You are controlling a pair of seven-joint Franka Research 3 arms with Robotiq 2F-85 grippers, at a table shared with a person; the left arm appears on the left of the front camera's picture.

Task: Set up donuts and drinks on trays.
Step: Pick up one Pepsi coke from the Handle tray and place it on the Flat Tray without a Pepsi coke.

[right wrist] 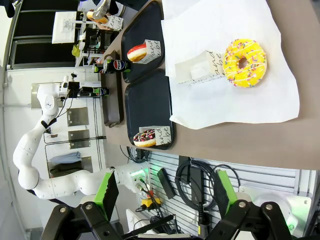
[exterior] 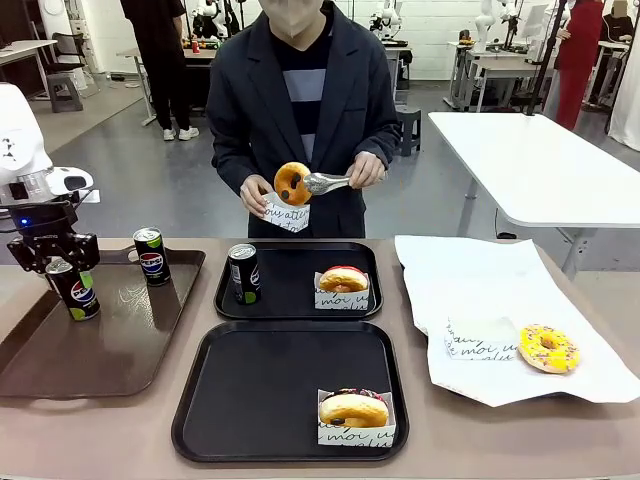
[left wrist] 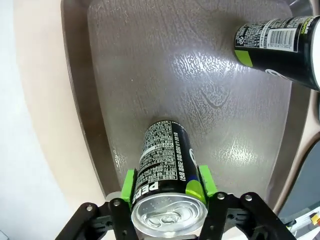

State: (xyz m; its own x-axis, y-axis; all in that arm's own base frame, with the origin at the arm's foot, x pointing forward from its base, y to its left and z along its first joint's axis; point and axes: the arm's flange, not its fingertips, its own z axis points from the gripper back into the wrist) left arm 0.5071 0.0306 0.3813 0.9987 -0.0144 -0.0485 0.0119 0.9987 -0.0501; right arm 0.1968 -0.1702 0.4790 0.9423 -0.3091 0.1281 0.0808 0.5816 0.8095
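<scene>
Two green pads [left wrist: 129, 186] of your left gripper [exterior: 60, 266] clamp a Pepsi can [exterior: 76, 292] by the left rim of the brown tray [exterior: 130, 335]; your right gripper [right wrist: 165, 192], well away from that tray, gapes wide, holding nothing.

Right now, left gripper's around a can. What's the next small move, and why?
Probably lift the Pepsi can straight up off the brown tray. The left gripper has its green pads against both sides of the can, which stands on that tray. The near black tray holds a donut but no drink, so it likely goes there.
</scene>
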